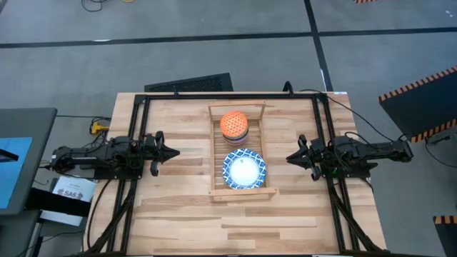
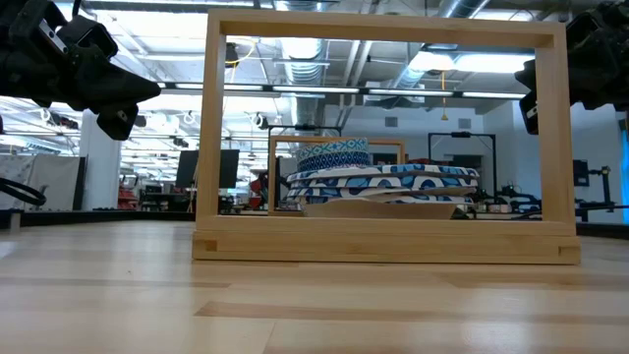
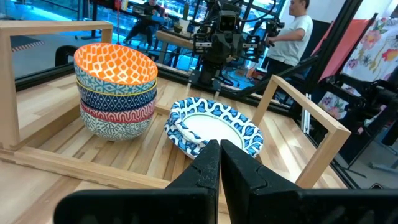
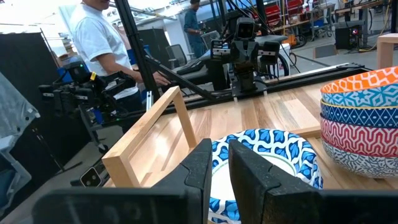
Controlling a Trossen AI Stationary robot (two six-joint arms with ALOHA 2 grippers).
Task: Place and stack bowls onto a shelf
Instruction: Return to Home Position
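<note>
The light-wood slatted shelf (image 1: 214, 153) lies at the table's middle. On its far half stands a stack of small deep bowls (image 1: 233, 125) (image 3: 115, 87) (image 4: 364, 118), orange on top, then blue and red patterned ones. On its near half a stack of wide blue-and-white bowls (image 1: 243, 170) (image 3: 214, 127) (image 4: 267, 162) rests on the slats. My left gripper (image 1: 176, 150) (image 3: 219, 149) hovers left of the shelf, shut and pointing at it. My right gripper (image 1: 288, 158) (image 4: 220, 155) hovers right of the shelf, slightly open. Neither holds anything.
The shelf's low side rails (image 3: 311, 118) (image 4: 149, 134) lie between each gripper and the bowls. A black flat object (image 1: 189, 83) lies at the table's far edge. Bare plank tabletop (image 1: 178, 207) lies near and beside the shelf. A person in a white shirt (image 3: 301, 28) (image 4: 99, 37) stands beyond the table.
</note>
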